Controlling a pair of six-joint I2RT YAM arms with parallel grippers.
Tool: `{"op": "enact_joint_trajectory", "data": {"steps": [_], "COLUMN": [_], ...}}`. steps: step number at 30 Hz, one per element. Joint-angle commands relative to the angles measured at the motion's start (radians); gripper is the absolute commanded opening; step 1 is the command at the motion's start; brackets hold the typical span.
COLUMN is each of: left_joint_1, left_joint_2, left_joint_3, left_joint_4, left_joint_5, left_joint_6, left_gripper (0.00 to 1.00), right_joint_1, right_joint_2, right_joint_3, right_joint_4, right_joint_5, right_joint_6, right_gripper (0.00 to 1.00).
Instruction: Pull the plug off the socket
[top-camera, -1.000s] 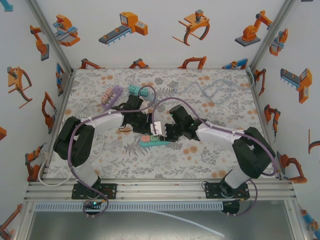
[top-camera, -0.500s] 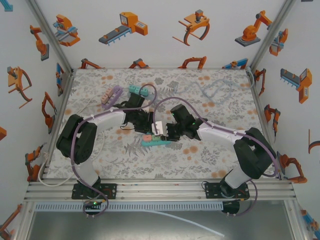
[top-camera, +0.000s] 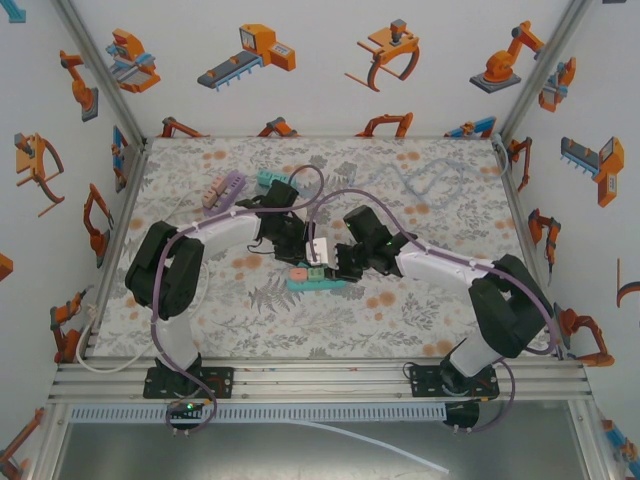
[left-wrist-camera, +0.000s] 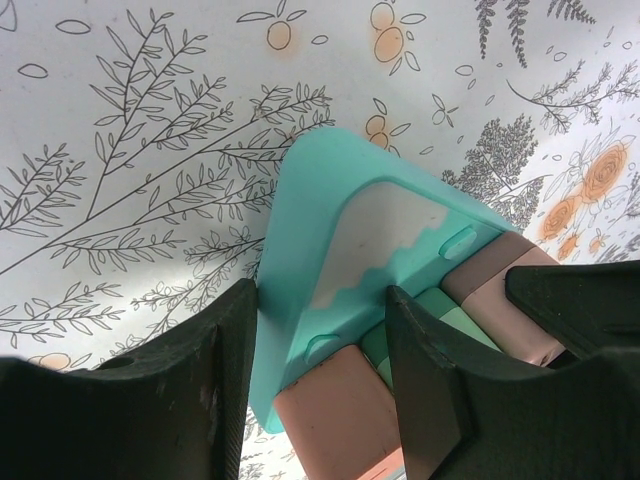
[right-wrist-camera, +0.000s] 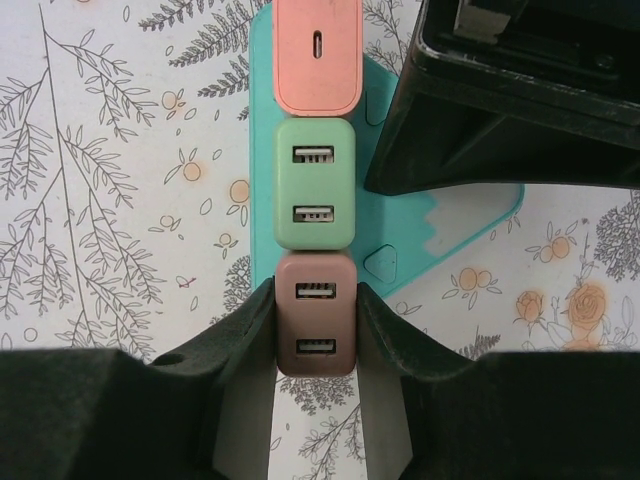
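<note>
The socket (top-camera: 322, 284) is a teal strip lying on the flowered table, with three plugs in a row on it. In the right wrist view these are a salmon plug (right-wrist-camera: 316, 55), a green plug (right-wrist-camera: 314, 185) and a brown plug (right-wrist-camera: 314, 320). My right gripper (right-wrist-camera: 314, 310) is shut on the brown plug, one finger flat against each of its sides. My left gripper (left-wrist-camera: 322, 330) is shut across the socket (left-wrist-camera: 320, 200) at the end with the salmon plug (left-wrist-camera: 335, 410). From above, the left gripper (top-camera: 300, 255) and the right gripper (top-camera: 336, 268) meet over the strip.
A lilac strip (top-camera: 222, 190) and another teal strip (top-camera: 272, 180) lie at the back left. A pale blue cable (top-camera: 430, 180) curls at the back right. Purple cables arch over both arms. Printed walls close off the left, right and far sides.
Both grippers and the socket have shifted slightly to the right. The left arm has folded in closer. Both grips are unchanged.
</note>
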Motion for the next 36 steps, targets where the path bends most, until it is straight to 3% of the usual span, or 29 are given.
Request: {"op": "enact_joint_trajectory", "data": {"steps": [1, 16, 24, 27, 31, 36], "left_joint_1": [-0.041, -0.034, -0.027, -0.024, -0.014, 0.002], "left_joint_2": [0.203, 0.196, 0.106, 0.067, 0.02, -0.067], "left_joint_3": [-0.099, -0.106, -0.079, -0.029, 0.043, 0.093], "left_joint_4": [-0.057, -0.04, -0.02, -0.027, -0.05, -0.064], "left_joint_5": [-0.304, -0.325, -0.24, -0.205, -0.187, -0.154], "left_joint_6": [-0.019, -0.04, -0.048, -0.045, -0.038, -0.034], "left_gripper": [0.45, 0.45, 0.46, 0.49, 0.5, 0.56], "right_joint_1": [0.02, 0.008, 0.007, 0.008, 0.008, 0.008], "right_joint_2": [-0.047, -0.12, -0.253, -0.327, -0.429, -0.536], "right_joint_3": [0.122, 0.05, 0.0, -0.025, -0.037, -0.011], "right_joint_4": [0.149, 0.187, 0.208, 0.238, 0.279, 0.146], "right_joint_5": [-0.191, -0.189, -0.145, -0.075, 0.142, 0.392], "right_joint_6": [0.033, 0.032, 0.132, 0.278, 0.666, 1.172], "right_gripper": [0.01, 0.0, 0.0, 0.0, 0.0, 0.0]}}
